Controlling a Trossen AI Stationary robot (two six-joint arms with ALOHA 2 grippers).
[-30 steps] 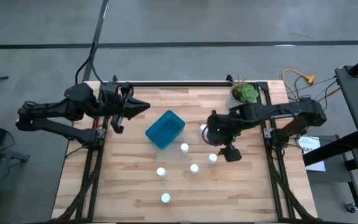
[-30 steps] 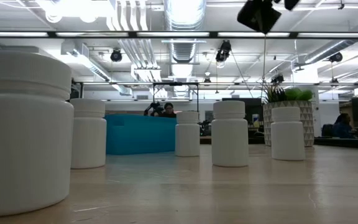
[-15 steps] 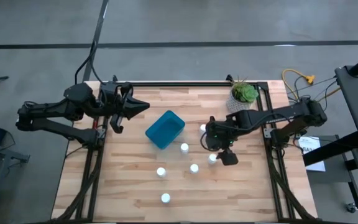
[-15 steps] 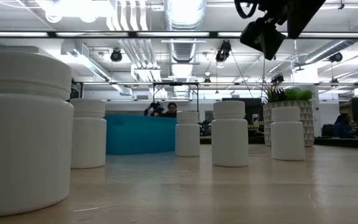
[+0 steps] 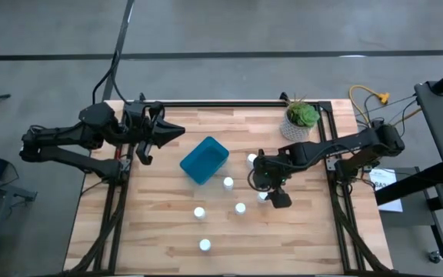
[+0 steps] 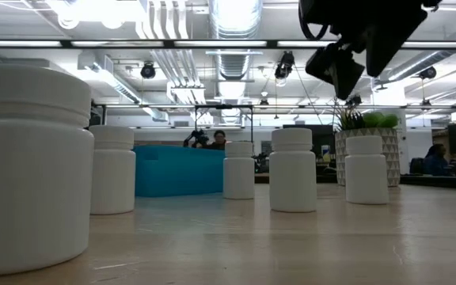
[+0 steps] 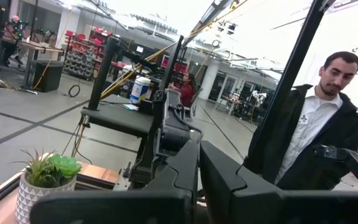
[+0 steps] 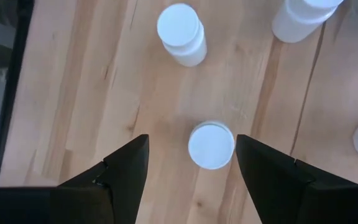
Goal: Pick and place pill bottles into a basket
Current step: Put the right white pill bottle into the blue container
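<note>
Over the surface's [image 5: 160, 231] right half, the right pincer [image 8: 191, 163] hangs with its fingers spread wide, above one bottle [image 8: 211, 145] that stands upright, untouched. Another bottle [image 8: 181, 33] stands farther ahead of it. From above, five more bottles dot the wood: one [image 5: 251, 158] near the arm, one [image 5: 228, 182], one [image 5: 240, 208], one [image 5: 199, 212] and one [image 5: 204, 245] nearest the front edge. All stand outside the basket [image 5: 204, 160], which sits tilted near the middle. A plant pot [image 5: 298, 123] stands at the back right. At the left edge, the left pincer [image 5: 177, 131] waits, closed on nothing.
</note>
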